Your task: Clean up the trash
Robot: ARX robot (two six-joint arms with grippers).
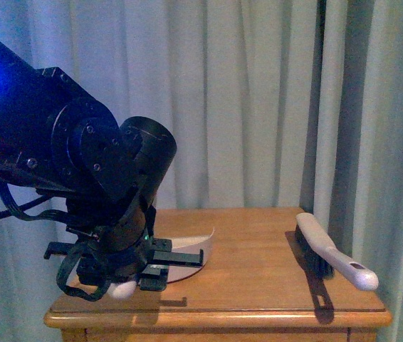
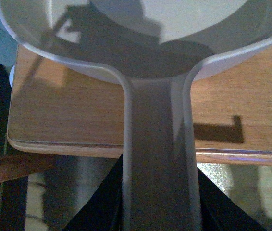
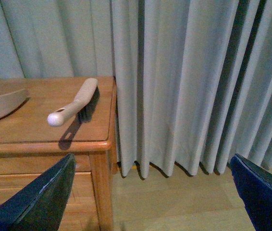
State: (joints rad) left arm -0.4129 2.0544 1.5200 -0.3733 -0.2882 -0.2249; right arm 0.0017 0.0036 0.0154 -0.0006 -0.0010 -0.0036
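Observation:
No trash shows in any view. My left gripper (image 1: 127, 274) is shut on the handle of a white dustpan (image 1: 193, 254), whose pan rests on the wooden table (image 1: 258, 285) near its front left corner. In the left wrist view the dustpan (image 2: 157, 144) runs from between the jaws out over the table edge, and my left gripper (image 2: 159, 214) clamps its handle. A white hand brush (image 1: 333, 255) with dark bristles lies at the table's right side. My right gripper (image 3: 150, 202) hangs open over the floor, beside the table and apart from the brush (image 3: 73, 103).
Pale curtains (image 1: 258, 100) hang close behind and to the right of the table. In the right wrist view the table's corner and leg (image 3: 100, 192) stand near my left-hand finger, with bare wooden floor (image 3: 174, 202) below the curtain (image 3: 189, 82).

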